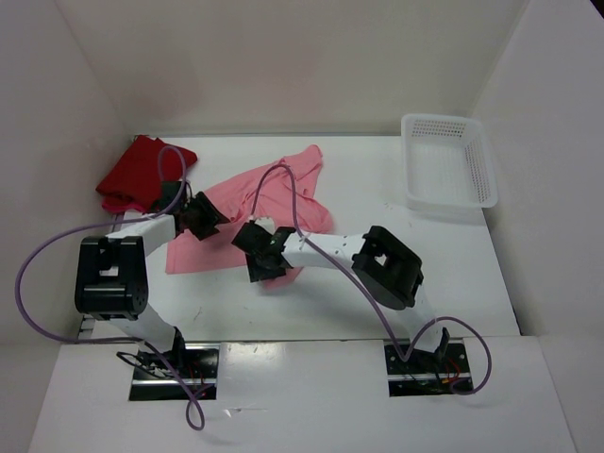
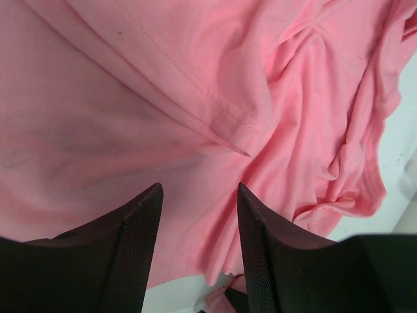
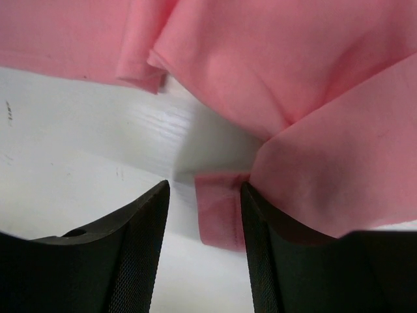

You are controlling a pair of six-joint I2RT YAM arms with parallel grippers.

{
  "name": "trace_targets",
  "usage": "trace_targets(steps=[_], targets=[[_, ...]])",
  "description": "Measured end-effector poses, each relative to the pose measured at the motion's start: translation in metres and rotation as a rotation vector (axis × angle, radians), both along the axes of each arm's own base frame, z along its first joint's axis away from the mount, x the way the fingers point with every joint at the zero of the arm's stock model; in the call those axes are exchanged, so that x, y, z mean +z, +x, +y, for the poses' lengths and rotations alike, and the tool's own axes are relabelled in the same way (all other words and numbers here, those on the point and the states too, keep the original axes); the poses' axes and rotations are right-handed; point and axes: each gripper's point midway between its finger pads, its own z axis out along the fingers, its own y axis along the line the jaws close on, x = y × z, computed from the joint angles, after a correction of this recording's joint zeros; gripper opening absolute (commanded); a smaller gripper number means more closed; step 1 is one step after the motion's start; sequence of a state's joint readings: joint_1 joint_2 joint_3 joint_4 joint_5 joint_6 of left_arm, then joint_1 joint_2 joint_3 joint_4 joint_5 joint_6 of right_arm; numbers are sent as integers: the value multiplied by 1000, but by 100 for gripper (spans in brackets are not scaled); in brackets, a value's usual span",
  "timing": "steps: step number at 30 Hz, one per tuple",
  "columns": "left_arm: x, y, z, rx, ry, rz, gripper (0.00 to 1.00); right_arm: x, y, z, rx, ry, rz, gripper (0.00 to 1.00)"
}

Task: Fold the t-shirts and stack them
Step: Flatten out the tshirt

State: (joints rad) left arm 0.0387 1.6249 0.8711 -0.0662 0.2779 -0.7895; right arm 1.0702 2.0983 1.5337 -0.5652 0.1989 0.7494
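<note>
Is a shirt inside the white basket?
No, the pink shirt and the red pile both lie on the table, outside the basket.

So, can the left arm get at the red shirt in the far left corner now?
Probably yes. The red shirt lies close beside the left gripper, with nothing between them, and the jaws stand open over the pink shirt.

Spread shirt point(image 1: 274, 193) at table point(image 1: 236, 311) centre, bunched shirt point(image 1: 137, 175) behind-left, basket point(image 1: 448, 160) far right.
</note>
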Motion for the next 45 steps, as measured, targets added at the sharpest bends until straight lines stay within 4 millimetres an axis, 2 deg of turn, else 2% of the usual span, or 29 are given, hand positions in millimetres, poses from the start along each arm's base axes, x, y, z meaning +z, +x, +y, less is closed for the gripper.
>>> trace_targets(steps=[2,4,5,6,12,13,15,22,25,27,29,31,33,34,36,38,41,45], targets=[[3,0,-1,-2,-2,-8,57,-1,-4,-3,4,-8,1,54],[5,1,-1,-4,-5,-13,57,-2,-7,-6,8,-16,-5,48],[6,1,-1,-5,-6,-17,57,-4,-8,-8,10,-24,-9,44],[7,1,-1,-5,-6,-20,57,-5,-9,-9,8,-31,-17,34],[7,1,-1,-5,-6,-22,57,-8,-5,-15,-20,-61,-68,17],[7,1,-1,-5,-6,-23,57,-8,-4,-15,-26,-62,-74,9],[6,0,-1,-5,-6,-21,57,-7,-3,-14,-36,-56,-82,1],[6,0,-1,-4,-5,-22,57,2,-3,-19,-68,-34,-83,1],[6,0,-1,-5,-6,-20,57,29,-9,-54,-134,36,-49,1],[6,0,-2,-7,-8,-19,57,64,-1,-92,-239,135,-44,1],[6,-2,-2,-9,-11,-13,57,107,16,-138,-383,277,-91,1],[9,-5,-3,-11,-13,-9,54,140,22,-187,-533,404,-151,9],[19,-7,-3,-11,-12,-26,52,154,12,-221,-628,498,-177,20],[25,-7,-3,-11,-11,-39,51,154,5,-232,-661,532,-175,27],[38,-7,-3,-11,-9,-75,49,142,-8,-252,-721,557,-139,27],[47,-8,-3,-13,-7,-96,47,118,-20,-263,-781,536,-65,27],[51,-13,-2,-9,-1,-102,46,94,-40,-266,-811,499,46,29],[52,-29,3,14,27,-71,42,94,-58,-260,-784,558,99,29]])
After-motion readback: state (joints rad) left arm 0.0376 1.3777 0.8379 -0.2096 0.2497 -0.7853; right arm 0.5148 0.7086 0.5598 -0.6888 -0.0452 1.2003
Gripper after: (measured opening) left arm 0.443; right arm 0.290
